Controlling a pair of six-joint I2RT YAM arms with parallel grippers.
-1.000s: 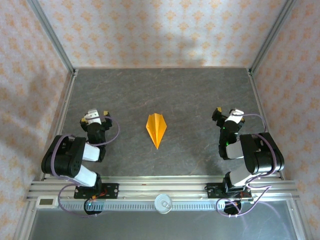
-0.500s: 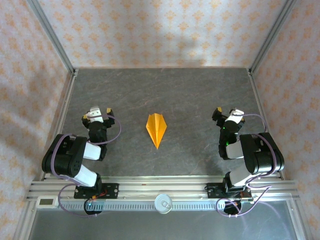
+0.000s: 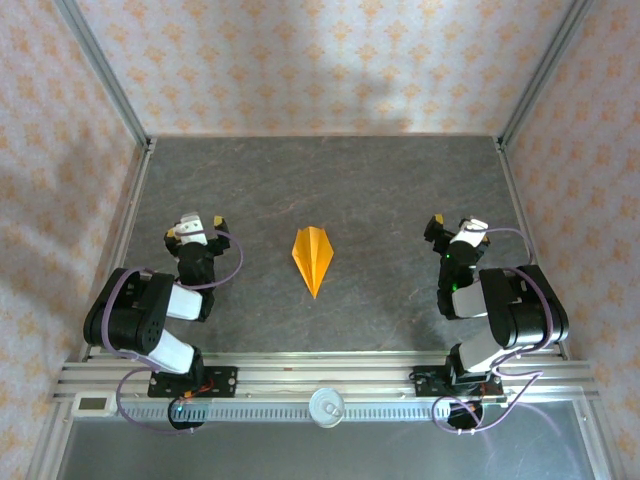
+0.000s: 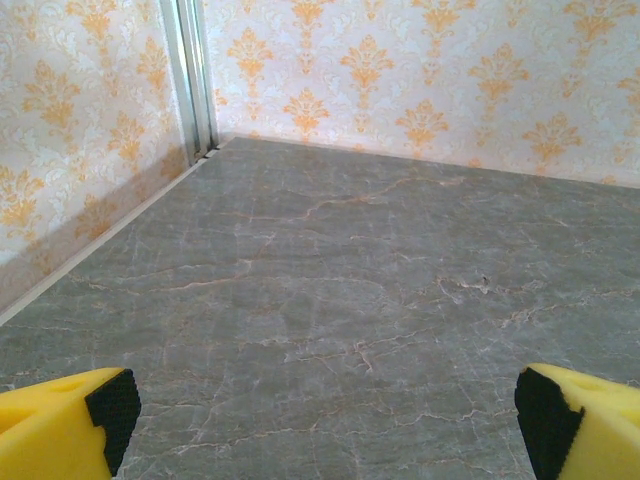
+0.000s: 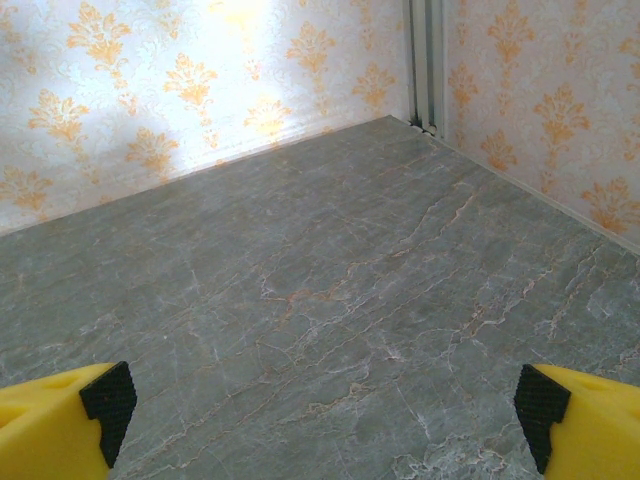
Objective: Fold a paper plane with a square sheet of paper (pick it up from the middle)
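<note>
Enclosure: orange-patterned wallpaper walls (image 3: 320,60) on three sides, aluminium corner posts (image 3: 100,70). The left wrist view has a post in its far left corner (image 4: 195,75), the right wrist view in its far right corner (image 5: 425,60).

Desk (image 3: 380,180): grey marbled top, also seen in both wrist views (image 4: 350,300) (image 5: 330,300).

Aluminium rail (image 3: 320,375) runs along the near edge and both bases are bolted to it. A white round disc (image 3: 327,406) sits mid-rail, with a small display box (image 3: 92,404) at its left end.

Left arm (image 3: 150,315): folded back near its base, wrist aimed at the far wall, purple cable looped beside it.
Right arm (image 3: 505,310): same pose, mirrored.

Paper plane (image 3: 313,258): bright orange dart with a visible centre crease. It lies flat on the desk about midway between the arms, well apart from both, nose toward the near edge.

Left jaws: released, spread wide, nothing between them. The yellow fingertips (image 4: 60,420) with black pads sit at the bottom corners of the left wrist view, with bare desk between them.
Right jaws: released, equally wide, nothing held. The yellow fingertips (image 5: 55,420) sit at the bottom corners of the right wrist view, above bare desk.
</note>
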